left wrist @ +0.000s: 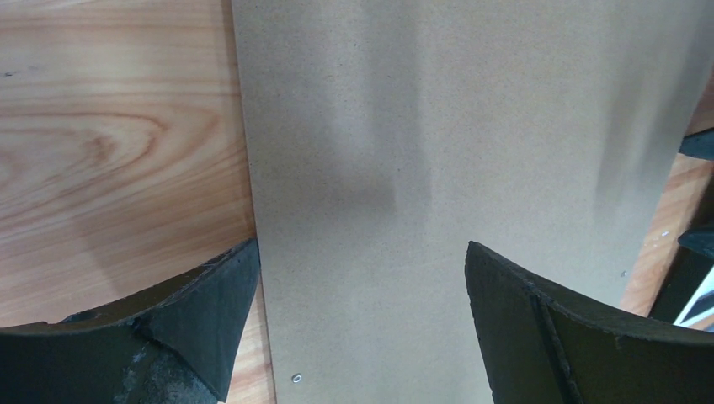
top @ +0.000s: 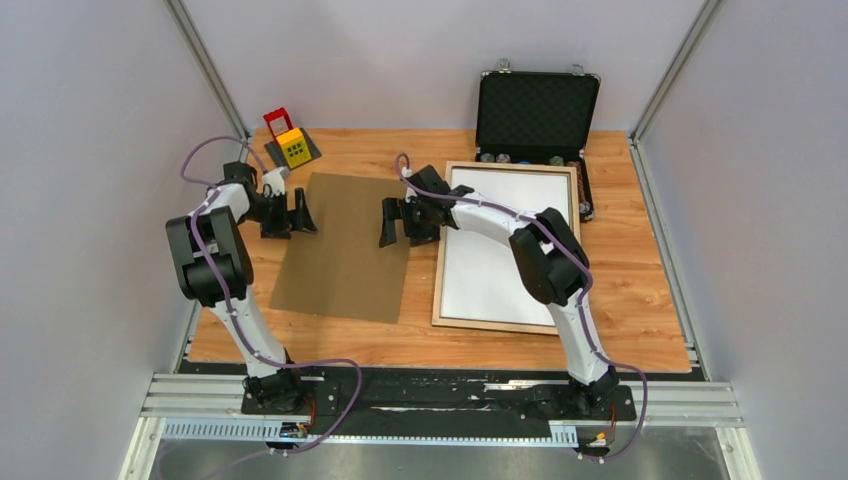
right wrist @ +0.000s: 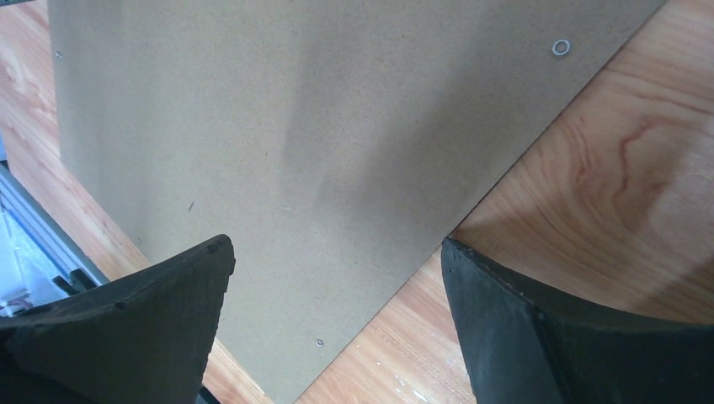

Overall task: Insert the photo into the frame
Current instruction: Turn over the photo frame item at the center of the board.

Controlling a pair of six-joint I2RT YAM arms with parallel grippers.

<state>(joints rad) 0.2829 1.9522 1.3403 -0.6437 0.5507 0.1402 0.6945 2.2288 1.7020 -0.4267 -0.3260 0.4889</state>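
The frame (top: 440, 250), pale wood rails, lies flat on the right half of the table. A plain white sheet (top: 490, 285) fills its opening; no printed picture shows, so I cannot tell whether this is the photo lying face down. A brown backing board (top: 345, 255) lies flat left of the frame. My left gripper (top: 306, 215) hovers open over the board's far left edge (left wrist: 438, 126), its jaws (left wrist: 362, 252) wide with nothing between them. Over the board's right edge (right wrist: 253, 126), my right gripper (top: 387, 222) is open too, empty (right wrist: 335, 248).
An open black case (top: 537, 110) with chips along its front stands at the back right, just behind the frame. A red and yellow toy (top: 290, 143) on a grey base sits at the back left. Bare wooden table (right wrist: 606, 168) shows between board and frame.
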